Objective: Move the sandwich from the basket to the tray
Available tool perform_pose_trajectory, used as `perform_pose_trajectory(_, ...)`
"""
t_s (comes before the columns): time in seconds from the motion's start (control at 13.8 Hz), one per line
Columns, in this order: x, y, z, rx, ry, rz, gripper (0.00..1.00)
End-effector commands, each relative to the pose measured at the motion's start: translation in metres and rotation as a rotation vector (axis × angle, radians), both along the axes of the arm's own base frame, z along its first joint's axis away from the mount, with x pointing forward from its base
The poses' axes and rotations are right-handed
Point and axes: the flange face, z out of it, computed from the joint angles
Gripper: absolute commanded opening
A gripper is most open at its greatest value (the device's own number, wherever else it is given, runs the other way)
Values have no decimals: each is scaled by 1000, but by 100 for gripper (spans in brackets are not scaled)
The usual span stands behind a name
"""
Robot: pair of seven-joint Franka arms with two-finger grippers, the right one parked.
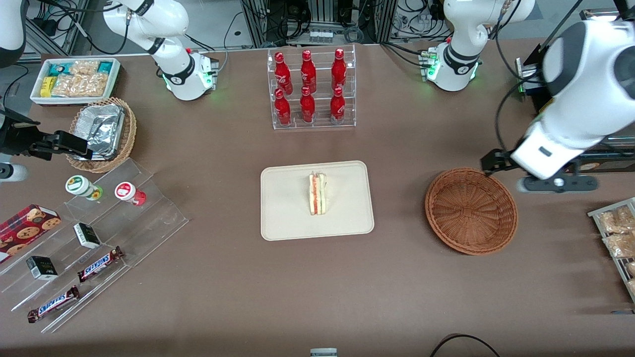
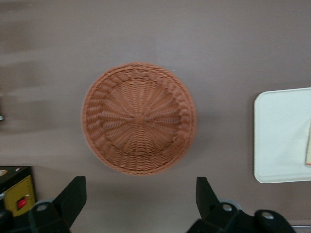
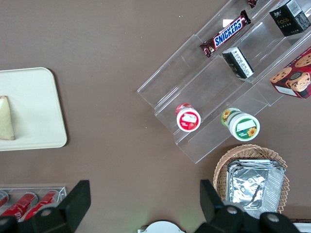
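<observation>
Sandwich [image 1: 317,194] is sitting upright on its crust edge mid-tray [image 1: 283,223], well off the rim. Wicker basket [image 1: 471,210] has nothing in it; the gripper [image 2: 140,201] hangs above it, fingers spread wide, holding nothing

Rough woven wicker basket [image 2: 139,118], smooth matt tray [image 1: 287,218], matt black gripper [image 2: 140,200] above

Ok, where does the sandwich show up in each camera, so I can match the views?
Front view: the sandwich lies in the middle of the tray, not in the empty basket.
Left wrist view: only a sliver shows at the picture's edge, on the tray; the open gripper hangs above the basket.
Right wrist view: part of it shows on the tray.
Shared landmark: the tray.
</observation>
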Motion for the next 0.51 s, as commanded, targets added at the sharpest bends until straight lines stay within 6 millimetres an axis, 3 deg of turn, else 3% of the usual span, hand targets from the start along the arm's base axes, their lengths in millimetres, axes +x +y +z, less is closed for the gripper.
perform_pose_trajectory(0.0,-20,15,11,-3,31,-13,100)
perform_pose_trajectory(0.15,-23,25,16,-3,34,6,100)
perform_pose_trajectory(0.44,-50,28,18,5,38,8,100)
